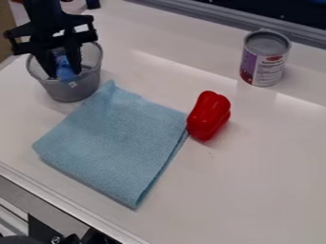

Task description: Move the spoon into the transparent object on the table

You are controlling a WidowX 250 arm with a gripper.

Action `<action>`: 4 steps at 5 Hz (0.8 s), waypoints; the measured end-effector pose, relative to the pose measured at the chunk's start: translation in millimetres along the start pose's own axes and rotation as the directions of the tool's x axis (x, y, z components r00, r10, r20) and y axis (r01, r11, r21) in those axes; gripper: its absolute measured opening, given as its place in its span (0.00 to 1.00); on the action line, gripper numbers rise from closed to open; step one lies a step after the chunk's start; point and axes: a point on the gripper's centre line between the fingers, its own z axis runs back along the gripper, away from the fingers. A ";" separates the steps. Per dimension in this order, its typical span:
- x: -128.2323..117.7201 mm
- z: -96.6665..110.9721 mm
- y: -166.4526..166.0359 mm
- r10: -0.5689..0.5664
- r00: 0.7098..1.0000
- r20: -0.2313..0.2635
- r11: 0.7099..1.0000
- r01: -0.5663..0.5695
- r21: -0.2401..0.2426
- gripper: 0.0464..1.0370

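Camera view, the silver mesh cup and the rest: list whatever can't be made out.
- Blue object in the silver mesh cup: its full shape, camera view, hidden by the black two-finger gripper and the cup's wall.
- Cup's inside bottom: camera view, hidden by its near wall.
- Dark speck on the white table: camera view, too small to identify.
- Black parts at lower left: camera view, cut off by the bottom edge.

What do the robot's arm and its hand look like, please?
The arm is black and comes down as a thick, dark column. The hand is also black, with a wide, angular crossbar that has openings in it. I cannot make out any cable or marking on them.
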 end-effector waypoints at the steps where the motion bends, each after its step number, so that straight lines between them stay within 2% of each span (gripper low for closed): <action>1: 3.2 -6.3 0.2 0.035 0.999 -0.021 0.999 -0.035 0.014 0.33; 2: 3.6 -5.5 -2.6 0.032 0.999 -0.028 0.999 -0.032 0.020 0.40; 3: 4.6 -3.6 -2.7 0.033 0.999 -0.027 0.999 -0.032 0.037 0.70; 4: 2.9 -2.3 -4.2 0.041 0.998 -0.042 0.999 -0.040 0.030 0.94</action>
